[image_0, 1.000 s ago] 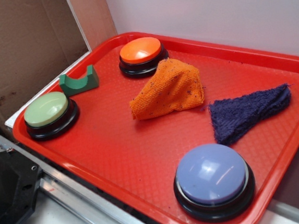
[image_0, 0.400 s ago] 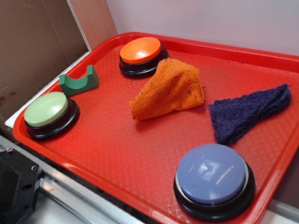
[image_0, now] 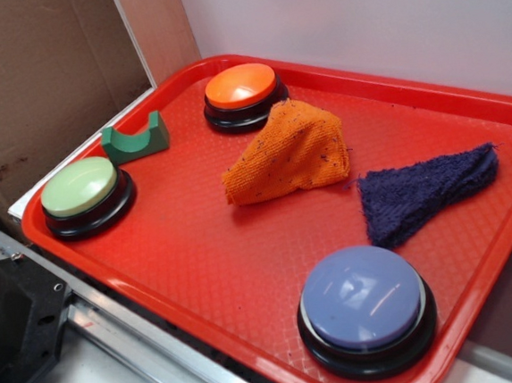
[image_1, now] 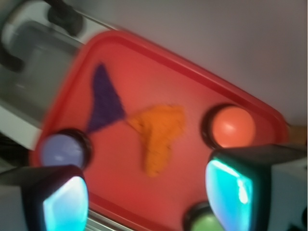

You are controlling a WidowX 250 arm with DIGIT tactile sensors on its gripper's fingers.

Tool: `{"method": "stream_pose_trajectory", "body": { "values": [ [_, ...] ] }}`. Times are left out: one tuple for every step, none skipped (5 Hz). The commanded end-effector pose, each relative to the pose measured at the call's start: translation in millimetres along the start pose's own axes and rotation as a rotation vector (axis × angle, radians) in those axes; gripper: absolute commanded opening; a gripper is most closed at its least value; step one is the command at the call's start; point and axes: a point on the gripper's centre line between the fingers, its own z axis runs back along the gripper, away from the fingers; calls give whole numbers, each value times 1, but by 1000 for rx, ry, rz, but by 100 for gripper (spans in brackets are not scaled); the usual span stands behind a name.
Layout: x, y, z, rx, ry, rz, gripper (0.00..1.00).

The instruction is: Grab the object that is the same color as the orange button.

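Nothing was grasped yet: the speckled orange knitted rag point(image_0: 287, 153) lay untouched mid-frame on the red plastic tray point(image_0: 199, 259), while the fingers point(image_1: 149, 192) hung spread apart, empty, well above.

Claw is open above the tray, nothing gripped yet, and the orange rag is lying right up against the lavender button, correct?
Not quite. In the exterior view the orange rag lies beside the orange button, well apart from the lavender button. The rest holds: the claw is open above the tray, gripping nothing.

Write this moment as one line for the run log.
phase: approach | gripper: open, above tray, holding nothing | target: orange cloth, untouched, beside orange button | purple cloth: apart
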Motion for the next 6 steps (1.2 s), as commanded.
{"method": "stream_pose_trajectory", "body": {
  "values": [
    [30, 2, -83, -45, 85, -135, 100],
    [32, 1, -133, -57, 143, -185, 100],
    [22, 1, -147, -52, 180, -193, 100],
    [-2, 2, -151, -20, 245, -181, 100],
    [-21, 17, -158, 17, 329, -145, 100],
    [-27, 25, -181, 63, 397, -106, 0]
  ]
}}
